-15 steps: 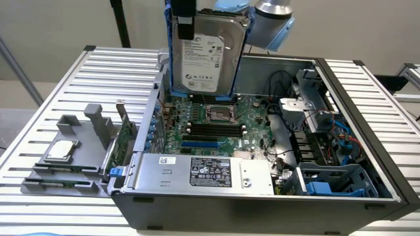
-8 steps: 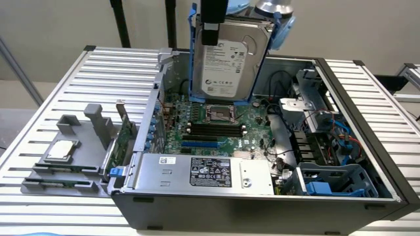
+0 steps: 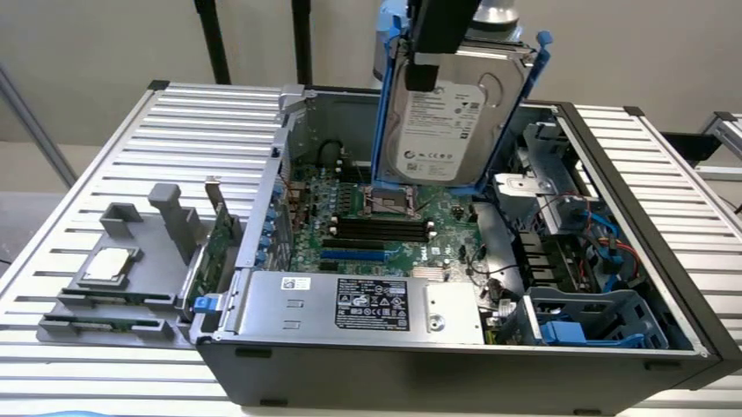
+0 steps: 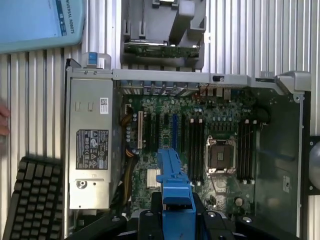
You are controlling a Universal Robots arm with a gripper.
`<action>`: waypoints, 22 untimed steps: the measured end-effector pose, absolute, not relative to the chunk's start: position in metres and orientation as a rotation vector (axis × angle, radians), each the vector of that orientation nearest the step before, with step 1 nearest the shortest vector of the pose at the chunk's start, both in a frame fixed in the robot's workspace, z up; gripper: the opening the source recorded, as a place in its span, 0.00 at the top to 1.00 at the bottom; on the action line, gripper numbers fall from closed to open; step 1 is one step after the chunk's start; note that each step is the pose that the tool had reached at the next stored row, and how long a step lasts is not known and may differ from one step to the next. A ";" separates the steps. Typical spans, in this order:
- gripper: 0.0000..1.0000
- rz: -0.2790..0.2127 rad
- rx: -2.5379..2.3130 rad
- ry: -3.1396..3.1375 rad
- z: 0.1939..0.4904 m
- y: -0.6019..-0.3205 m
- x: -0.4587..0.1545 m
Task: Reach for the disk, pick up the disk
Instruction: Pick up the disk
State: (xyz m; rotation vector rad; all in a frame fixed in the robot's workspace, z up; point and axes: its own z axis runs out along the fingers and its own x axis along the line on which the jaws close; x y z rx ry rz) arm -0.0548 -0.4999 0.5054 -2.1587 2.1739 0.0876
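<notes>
Disk (image 3: 447, 117) is hanging upright above the open case (image 3: 649, 287) in the exterior view, the gripper (image 3: 435, 65) clamping its top edge. Blue rail (image 4: 175, 192) is jutting between the fingers over the motherboard (image 4: 200, 150) in the wrist view; keeping the grip centred should prevent tilting.

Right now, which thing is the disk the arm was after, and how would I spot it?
Start at the big open grey computer case on the slatted metal table. Look above its far end, where the black gripper holds a rectangular silver-grey hard drive upright in the air, clear of the green circuit board. Its white printed label and blue plastic side rails mark it out.
</notes>
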 end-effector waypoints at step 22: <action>0.67 0.090 -2.156 2.170 0.504 -0.544 0.034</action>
